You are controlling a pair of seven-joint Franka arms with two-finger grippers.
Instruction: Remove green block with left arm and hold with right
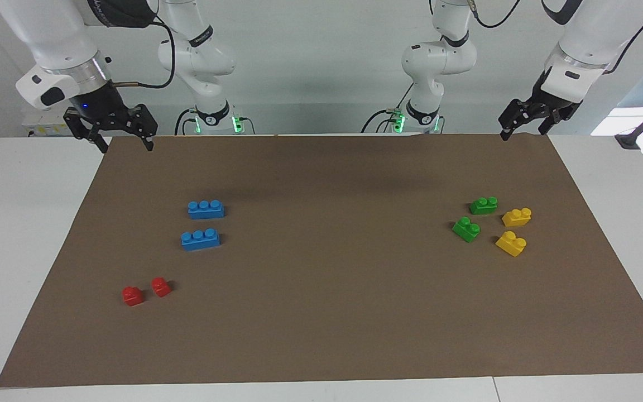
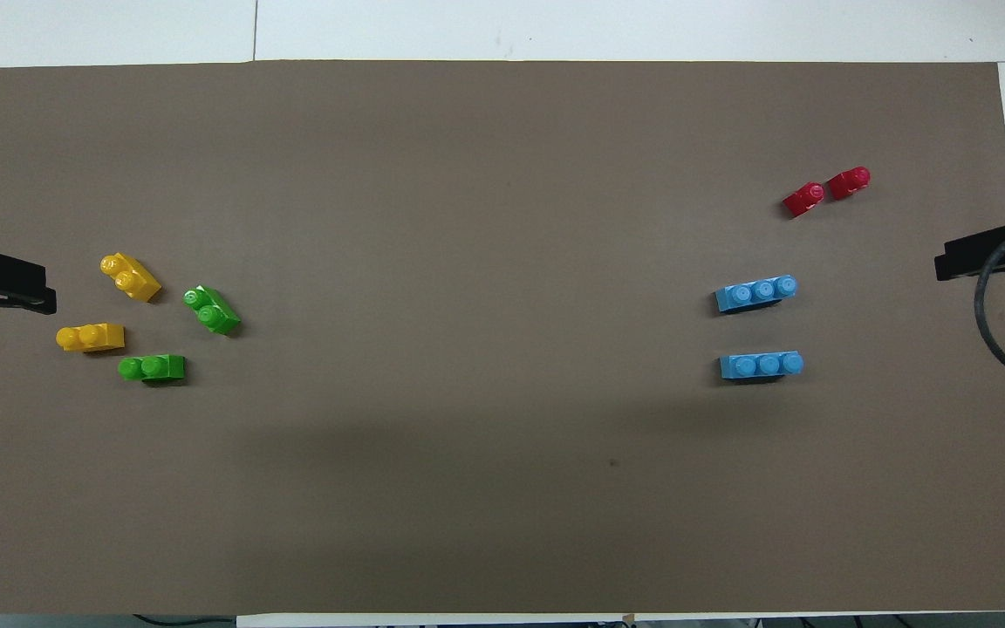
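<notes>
Two small green blocks with two studs each lie on the brown mat (image 1: 321,335) toward the left arm's end. One green block (image 1: 483,205) (image 2: 152,368) is nearer to the robots, and the other green block (image 1: 466,229) (image 2: 213,310) is a little farther. My left gripper (image 1: 524,130) (image 2: 5,281) hangs open and empty above the mat's edge, well apart from them. My right gripper (image 1: 125,143) (image 2: 978,257) hangs open and empty above the mat's edge at the right arm's end.
Two yellow two-stud bricks (image 1: 517,216) (image 1: 511,243) lie beside the green blocks. Two blue three-stud bricks (image 1: 205,209) (image 1: 200,239) and two small red bricks (image 1: 133,296) (image 1: 161,286) lie toward the right arm's end.
</notes>
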